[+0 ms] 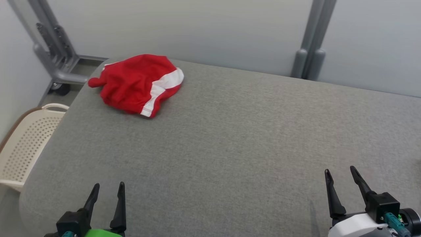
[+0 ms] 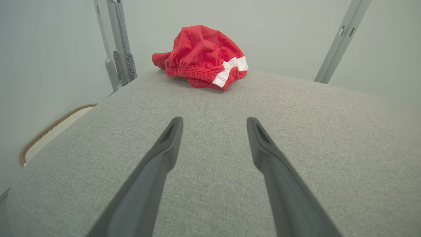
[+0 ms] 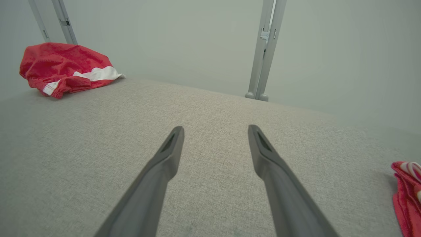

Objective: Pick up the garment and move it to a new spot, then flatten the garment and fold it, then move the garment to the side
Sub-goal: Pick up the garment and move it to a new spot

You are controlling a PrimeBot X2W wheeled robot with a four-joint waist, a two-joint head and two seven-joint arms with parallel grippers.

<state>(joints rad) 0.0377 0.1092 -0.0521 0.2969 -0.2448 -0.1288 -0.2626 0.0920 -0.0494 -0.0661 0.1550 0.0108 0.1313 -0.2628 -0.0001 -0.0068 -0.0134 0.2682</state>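
Note:
The garment (image 1: 138, 84) is a crumpled red pair of shorts with a white stripe, lying near the far left corner of the grey padded table (image 1: 230, 138). It also shows as the garment (image 2: 202, 56) straight ahead in the left wrist view and as the garment (image 3: 65, 69) at the far left of the right wrist view. My left gripper (image 1: 108, 187) is open at the near left edge, far from the cloth. At the near right my right gripper (image 1: 340, 172) is open too, with nothing between its fingers.
A cream perforated basket (image 1: 26, 144) stands beside the table's left edge. Grey metal frame posts (image 1: 310, 42) rise behind the table against pale walls. Another red cloth with white stripes (image 3: 408, 194) lies at the table's right edge in the right wrist view.

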